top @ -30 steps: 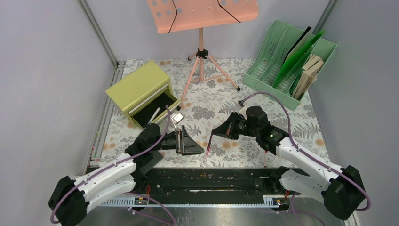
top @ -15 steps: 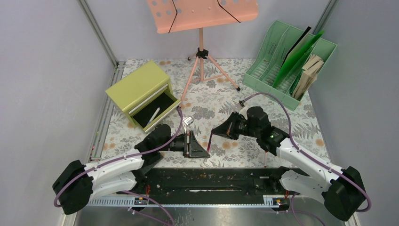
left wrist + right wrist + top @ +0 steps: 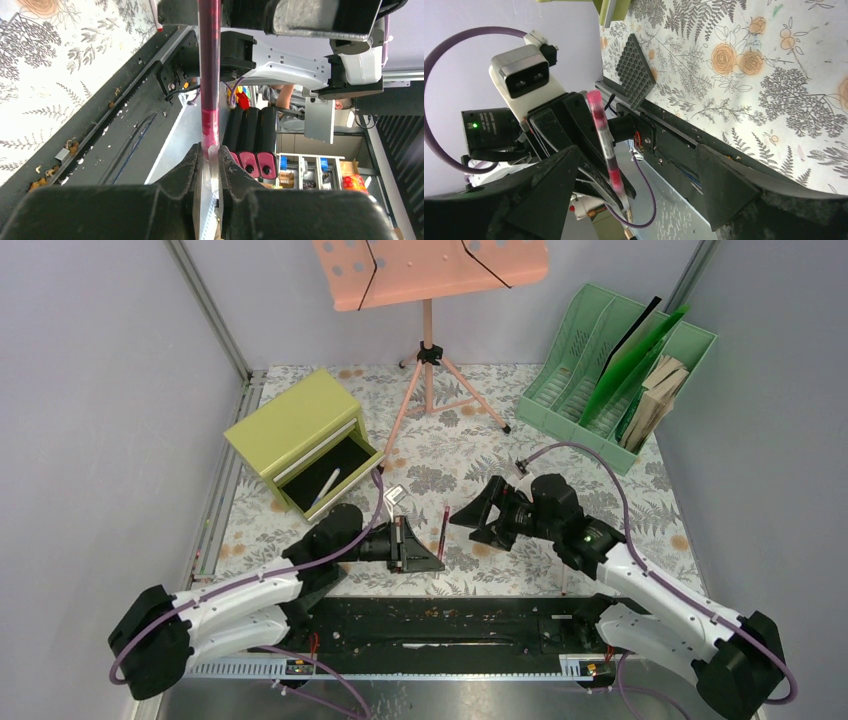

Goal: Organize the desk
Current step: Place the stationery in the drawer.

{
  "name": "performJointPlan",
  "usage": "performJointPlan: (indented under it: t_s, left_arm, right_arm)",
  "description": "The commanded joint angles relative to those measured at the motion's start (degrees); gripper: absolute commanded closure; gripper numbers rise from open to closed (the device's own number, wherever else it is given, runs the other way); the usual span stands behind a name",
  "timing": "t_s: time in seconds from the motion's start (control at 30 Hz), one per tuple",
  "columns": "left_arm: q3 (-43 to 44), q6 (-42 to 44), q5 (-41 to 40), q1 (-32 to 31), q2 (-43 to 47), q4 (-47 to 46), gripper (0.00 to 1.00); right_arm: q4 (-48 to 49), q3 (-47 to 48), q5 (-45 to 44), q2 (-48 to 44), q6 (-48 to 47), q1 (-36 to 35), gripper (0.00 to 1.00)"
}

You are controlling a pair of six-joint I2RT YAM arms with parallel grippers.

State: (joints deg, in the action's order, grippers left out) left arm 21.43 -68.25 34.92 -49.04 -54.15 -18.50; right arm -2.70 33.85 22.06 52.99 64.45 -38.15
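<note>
A red pen (image 3: 441, 531) is held nearly level, well above the desk (image 3: 600, 502), near its front edge. My left gripper (image 3: 430, 558) is shut on the pen's front, clear end. In the left wrist view the black fingertips (image 3: 197, 159) pinch that end, and the red barrel (image 3: 209, 75) runs out of the left gripper (image 3: 210, 156). My right gripper (image 3: 468, 521) stands open just to the right of the pen, off it. In the right wrist view the pen (image 3: 603, 137) is between the wide-apart jaws of the right gripper (image 3: 639, 175), touching neither.
An olive-yellow drawer cabinet (image 3: 292, 423) sits at the back left, a white pen (image 3: 324, 487) in its open drawer. A pink music stand (image 3: 428, 350) stands at the back centre, a green file tray (image 3: 612, 370) at the back right. A black rail (image 3: 450, 620) borders the front.
My left gripper moved right to the pen and shut on its front end. My right gripper, shut on the pen before, has opened and let go.
</note>
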Motion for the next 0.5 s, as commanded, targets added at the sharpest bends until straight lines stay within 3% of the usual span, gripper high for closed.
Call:
performJointPlan:
  t_s: [0.0, 0.23, 0.47]
  left_arm:
    - [2.0, 3.3, -4.3, 0.2, 3.0, 0.7, 1.00]
    - [1.6, 6.4, -9.9, 2.7, 8.1, 7.9, 1.00]
    - [2.6, 12.7, -12.9, 9.3, 14.2, 17.9, 1.00]
  right_arm:
    - [-5.4, -0.1, -3.6, -3.8, -3.3, -0.4, 0.04]
    - [-7.0, -3.6, -4.6, -7.1, -3.1, -0.4, 0.00]
    - [-7.4, -6.2, -5.2, -8.8, -2.5, -0.4, 0.00]
